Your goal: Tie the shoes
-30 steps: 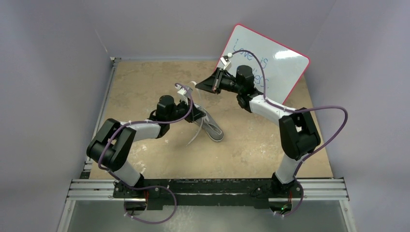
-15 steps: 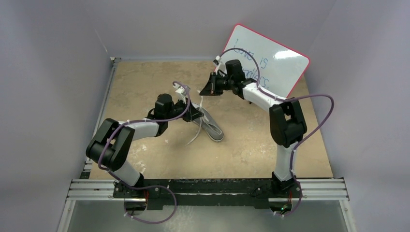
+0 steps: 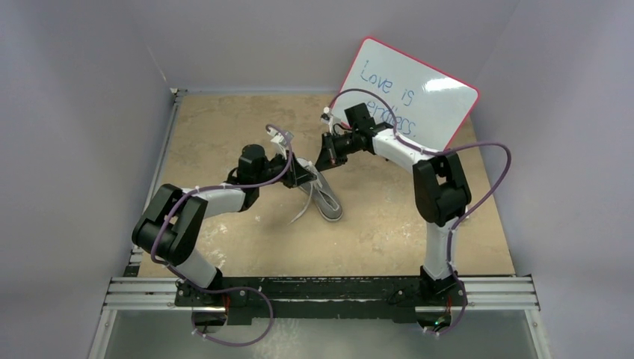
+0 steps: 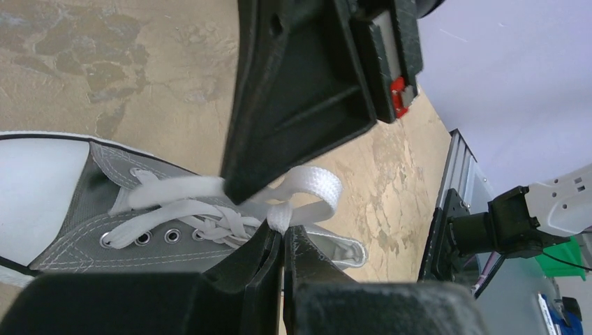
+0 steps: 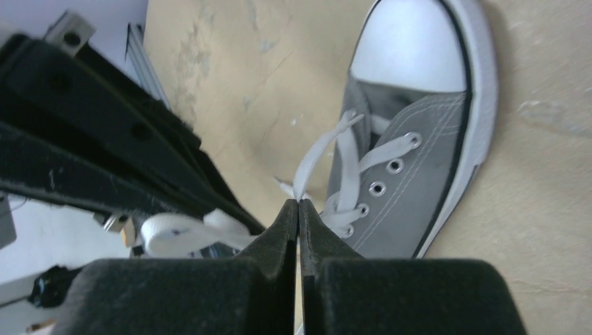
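The grey canvas sneaker with white laces, sole and toe cap lies mid-table, toe toward the far left. It also shows in the left wrist view and the right wrist view. My left gripper is shut on a folded loop of white lace over the shoe's opening. My right gripper is right beside it, shut on another strand of lace that runs to the eyelets. The two grippers nearly touch above the shoe.
A whiteboard with a red rim and blue writing leans at the back right. Grey walls close in the tan table on three sides. A metal rail runs along the near edge.
My right gripper has come down and toward the near side, to the shoe, closing up on my left gripper. My left gripper stays at the shoe with its lace loop.
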`<state>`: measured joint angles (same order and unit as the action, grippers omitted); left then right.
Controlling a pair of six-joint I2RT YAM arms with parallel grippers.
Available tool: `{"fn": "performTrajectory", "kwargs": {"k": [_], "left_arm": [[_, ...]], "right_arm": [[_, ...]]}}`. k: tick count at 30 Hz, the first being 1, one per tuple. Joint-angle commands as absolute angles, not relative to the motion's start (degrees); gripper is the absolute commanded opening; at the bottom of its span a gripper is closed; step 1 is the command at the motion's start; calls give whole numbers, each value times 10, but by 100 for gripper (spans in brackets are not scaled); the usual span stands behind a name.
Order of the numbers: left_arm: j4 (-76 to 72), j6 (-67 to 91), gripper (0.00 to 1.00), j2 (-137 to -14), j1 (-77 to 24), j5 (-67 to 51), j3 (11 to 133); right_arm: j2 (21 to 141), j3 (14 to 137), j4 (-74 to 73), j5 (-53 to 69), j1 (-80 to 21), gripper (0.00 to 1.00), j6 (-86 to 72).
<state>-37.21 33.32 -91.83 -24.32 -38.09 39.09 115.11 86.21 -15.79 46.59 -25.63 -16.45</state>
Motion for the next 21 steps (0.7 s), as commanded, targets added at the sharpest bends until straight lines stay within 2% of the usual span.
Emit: {"fn": "performTrajectory", "kwargs": {"k": [1, 10, 13, 15, 21], "left_arm": [[-417, 339, 0, -897, -235, -401, 398], [-414, 332, 0, -894, -232, -407, 393], [-403, 324, 0, -892, -228, -407, 396], [-400, 323, 0, -889, -226, -408, 395], [-405, 333, 0, -888, -225, -421, 388]], "right_arm": [[1106, 856, -222, 529, -259, 0, -93], [1149, 871, -276, 639, -258, 0, -81], [1163, 885, -321, 635, -257, 0, -52], [1161, 889, -325, 593, -256, 0, -67], [1108, 837, -190, 463, -217, 8, -218]]}}
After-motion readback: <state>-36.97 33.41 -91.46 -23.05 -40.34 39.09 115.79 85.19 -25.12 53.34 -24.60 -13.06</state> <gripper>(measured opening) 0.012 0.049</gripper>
